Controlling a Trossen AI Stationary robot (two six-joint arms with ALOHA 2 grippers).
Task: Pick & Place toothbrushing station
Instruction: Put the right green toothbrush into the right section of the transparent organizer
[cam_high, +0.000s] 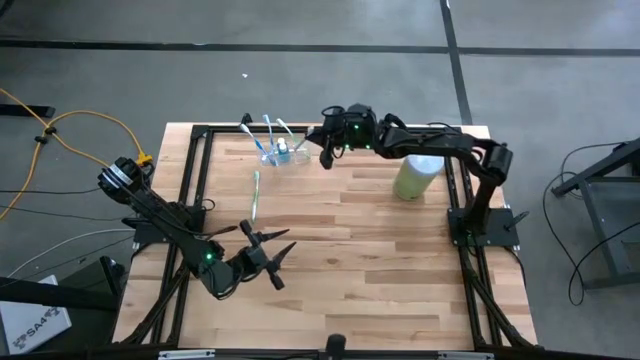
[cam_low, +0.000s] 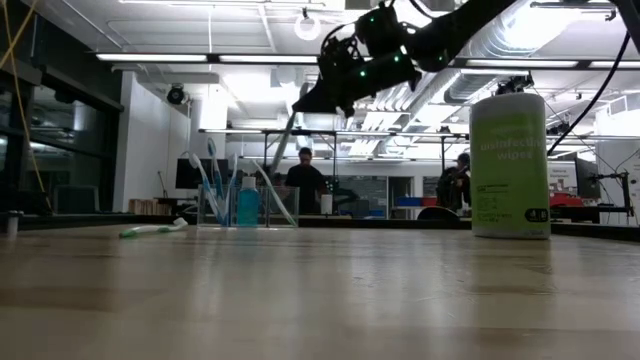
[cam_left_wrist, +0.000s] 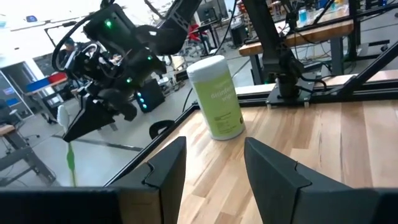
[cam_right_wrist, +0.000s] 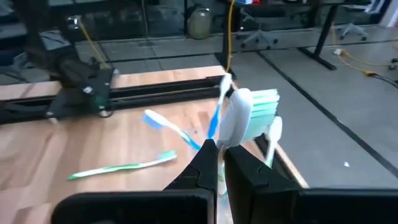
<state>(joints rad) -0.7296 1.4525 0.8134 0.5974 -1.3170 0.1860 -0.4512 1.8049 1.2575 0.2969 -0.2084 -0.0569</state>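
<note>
The toothbrushing station (cam_high: 280, 152) is a clear holder with several brushes and a blue bottle, standing at the table's far edge (cam_low: 245, 205). A green toothbrush (cam_high: 255, 195) lies flat on the wood in front of it. My right gripper (cam_high: 325, 156) hovers just right of the station, above the table (cam_low: 305, 103), shut on a white-and-green toothbrush (cam_right_wrist: 239, 115). My left gripper (cam_high: 278, 250) is open near the table's front left, pointing level, with nothing between its fingers (cam_left_wrist: 214, 152). My right gripper pinches the white-and-green toothbrush between its two shut fingers, on the white neck (cam_right_wrist: 229, 138) just below the head. The green-bristled head (cam_right_wrist: 261, 109) stands out beyond the fingertips. The fingers come from the table's right, slanting slightly down. The brush is lifted clear of the table.
A light green wipes canister (cam_high: 415, 178) stands upright at the far right of the table (cam_low: 510, 165). A black metal frame (cam_high: 200, 170) borders the table. People sit in the room beyond the far edge. The middle of the wood is bare.
</note>
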